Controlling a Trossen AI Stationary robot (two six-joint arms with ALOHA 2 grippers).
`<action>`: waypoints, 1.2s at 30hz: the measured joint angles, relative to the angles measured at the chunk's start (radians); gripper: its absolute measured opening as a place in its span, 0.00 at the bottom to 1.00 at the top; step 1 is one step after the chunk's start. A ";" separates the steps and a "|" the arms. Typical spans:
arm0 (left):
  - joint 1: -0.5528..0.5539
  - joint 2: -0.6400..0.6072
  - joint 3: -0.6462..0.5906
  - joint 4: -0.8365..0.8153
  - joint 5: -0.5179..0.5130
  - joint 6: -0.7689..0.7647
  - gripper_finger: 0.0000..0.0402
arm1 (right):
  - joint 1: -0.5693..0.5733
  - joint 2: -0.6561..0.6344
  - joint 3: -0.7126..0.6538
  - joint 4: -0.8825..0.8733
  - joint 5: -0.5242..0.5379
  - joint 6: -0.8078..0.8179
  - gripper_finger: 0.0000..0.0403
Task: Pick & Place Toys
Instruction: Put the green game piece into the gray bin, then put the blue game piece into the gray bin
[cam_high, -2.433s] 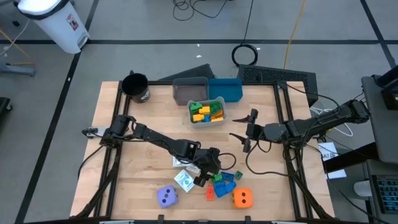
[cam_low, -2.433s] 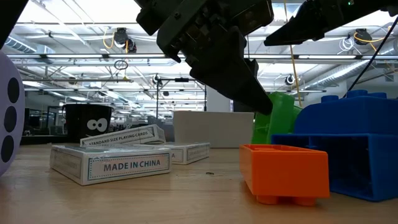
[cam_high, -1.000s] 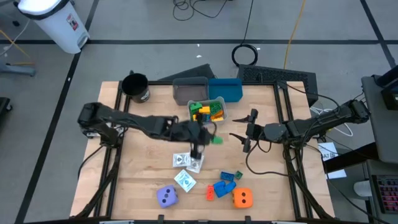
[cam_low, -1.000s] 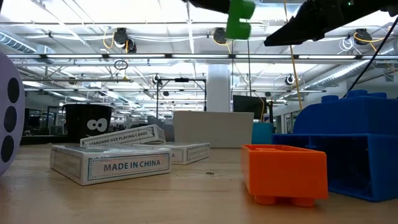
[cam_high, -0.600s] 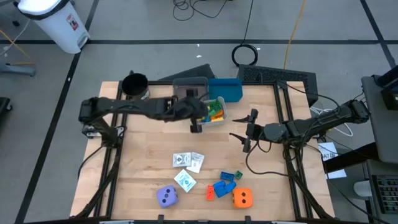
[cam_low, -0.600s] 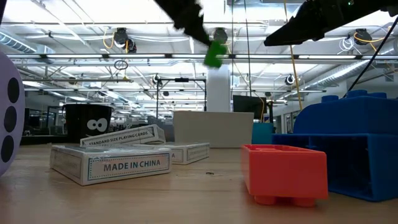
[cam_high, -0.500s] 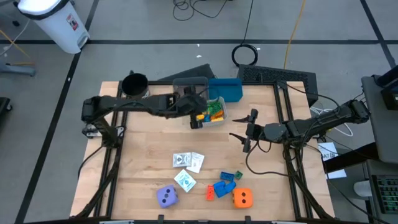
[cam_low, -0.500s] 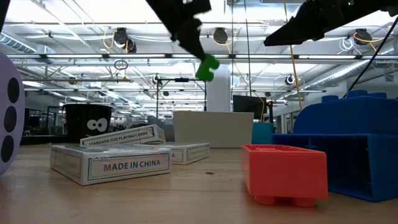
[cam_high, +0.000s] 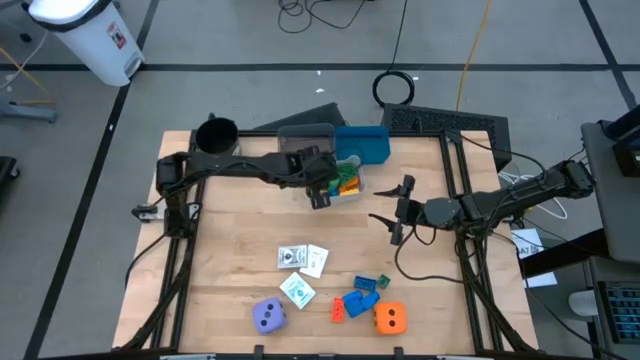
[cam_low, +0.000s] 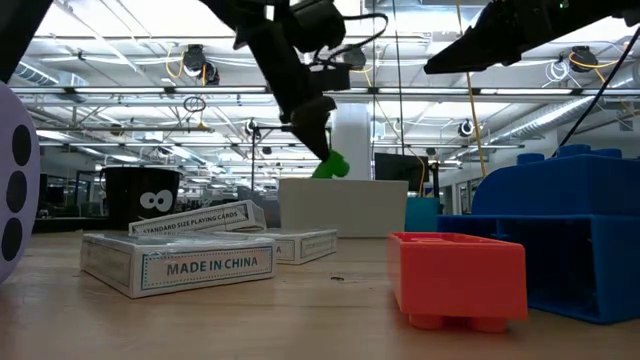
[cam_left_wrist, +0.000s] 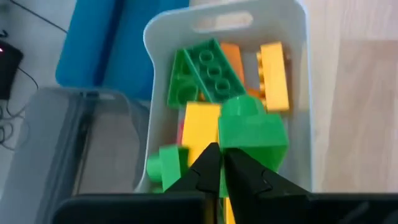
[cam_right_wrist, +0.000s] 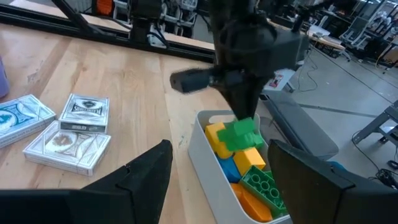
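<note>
My left gripper (cam_high: 322, 192) is shut on a green building block (cam_left_wrist: 252, 130), which hangs just above the white bin (cam_high: 362, 186) at the table's far middle. The bin holds several green, yellow and orange blocks (cam_left_wrist: 214, 68). The low view shows the green block (cam_low: 330, 165) above the bin's rim. Near the front edge lie blue, red and green blocks (cam_high: 358, 298), a purple die (cam_high: 268, 317), an orange die (cam_high: 390, 318) and card boxes (cam_high: 300, 258). My right gripper (cam_high: 390, 205) waits open at the right, above the table. My left gripper pinches the green block by one edge (cam_left_wrist: 225, 144) between its two fingertips. The fingers (cam_low: 300, 110) slant downward from the table's left and near side. The block is lifted clear, sticking out past the fingertips over the blocks in the white bin.
A grey bin (cam_high: 303, 143) and a blue bin (cam_high: 365, 143) stand right behind the white one at the far edge. A black cup (cam_high: 218, 140) sits at the far left corner. Bare wood lies between the bins and the card boxes.
My left gripper has lifted the green block from the table's near side and carried it toward the far edge, to just above the white bin. It has tipped further downward and closed on the block.
</note>
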 joint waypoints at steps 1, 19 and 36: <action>-0.001 0.004 0.000 -0.002 0.001 -0.001 0.08 | 0.000 0.000 0.000 -0.001 0.000 0.000 0.64; -0.064 -0.053 0.000 -0.019 0.005 -0.109 0.18 | 0.000 0.000 0.000 -0.001 0.001 0.000 0.64; -0.273 -0.010 0.001 0.126 0.158 -0.367 0.18 | 0.000 0.000 0.000 0.003 0.000 0.007 0.64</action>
